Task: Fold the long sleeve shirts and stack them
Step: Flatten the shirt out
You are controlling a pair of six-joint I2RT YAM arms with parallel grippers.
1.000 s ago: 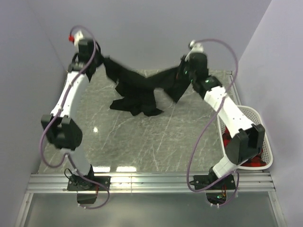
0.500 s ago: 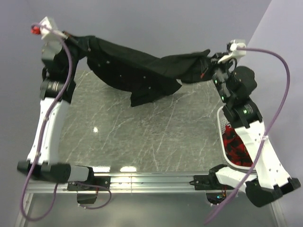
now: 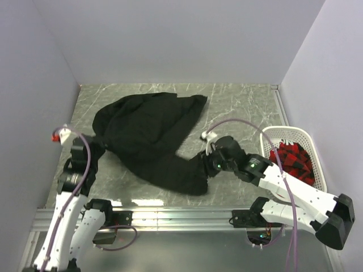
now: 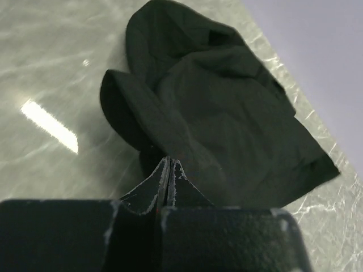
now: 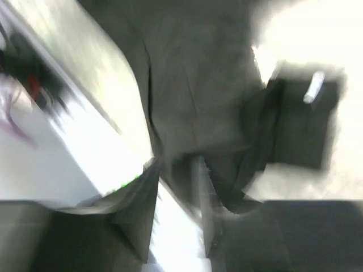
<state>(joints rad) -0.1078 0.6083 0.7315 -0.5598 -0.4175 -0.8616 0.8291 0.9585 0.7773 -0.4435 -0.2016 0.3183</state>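
Black long sleeve shirt (image 3: 148, 131) lies crumpled only partly on the grey marble-pattern tabletop (image 3: 241, 105), from left-centre down to the near edge, its near side still up in the air. Bare strips run along the far edge, and between the shirt and the white perforated plastic basket (image 3: 309, 137) of red cloth (image 3: 290, 160) at the right edge. Left fingers (image 4: 164, 177) are together, pinching the shirt's left hem. Right fingers (image 5: 139, 218) are apart at the near hem; that view is blurred. Half a second ago the shirt hung stretched in the air between both arms at the far edge; now it's partly down, with both arms lower near the near edge.
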